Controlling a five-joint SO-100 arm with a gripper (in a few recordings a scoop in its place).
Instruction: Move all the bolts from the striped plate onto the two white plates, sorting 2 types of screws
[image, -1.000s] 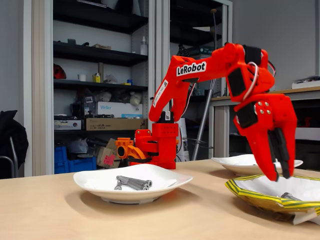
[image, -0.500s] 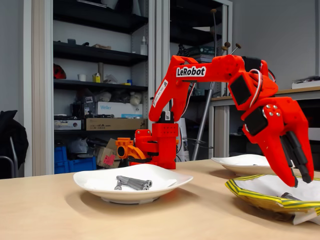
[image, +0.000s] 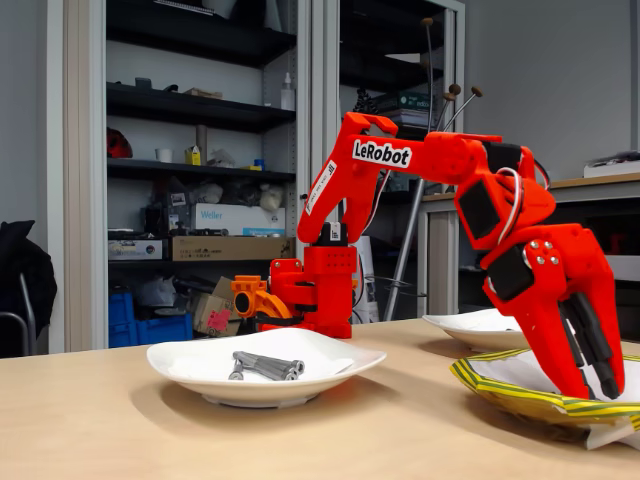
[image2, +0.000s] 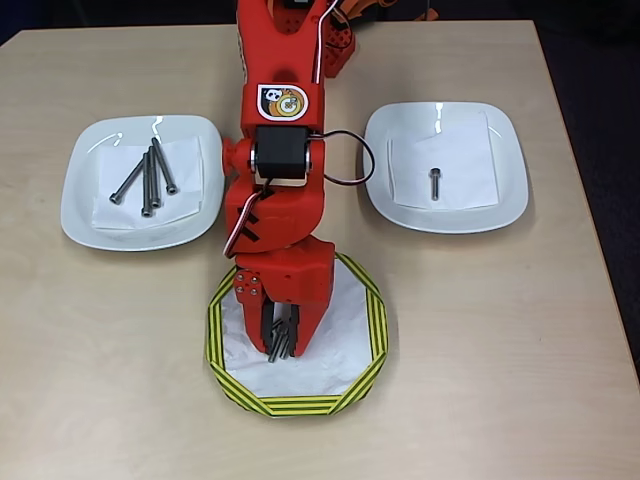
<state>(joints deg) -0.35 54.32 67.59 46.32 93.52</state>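
Overhead, left white plate (image2: 80, 200) holds four long bolts (image2: 150, 180); centre, the hand (image2: 282, 345) reaches down into the striped plate (image2: 375, 320), fingers nearly together around bolts (image2: 279, 346) there; right white plate (image2: 505, 190) carries one short bolt (image2: 435, 183).

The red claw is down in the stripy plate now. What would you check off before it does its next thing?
1. Gripper over the striped plate: ok.
2. Fingers around a bolt: ok.
3. Jaws closed on it: cannot tell.
4. Left white plate holds long bolts only: ok.
5. Right white plate holds one short bolt: ok.
6. Path to either plate free: ok.
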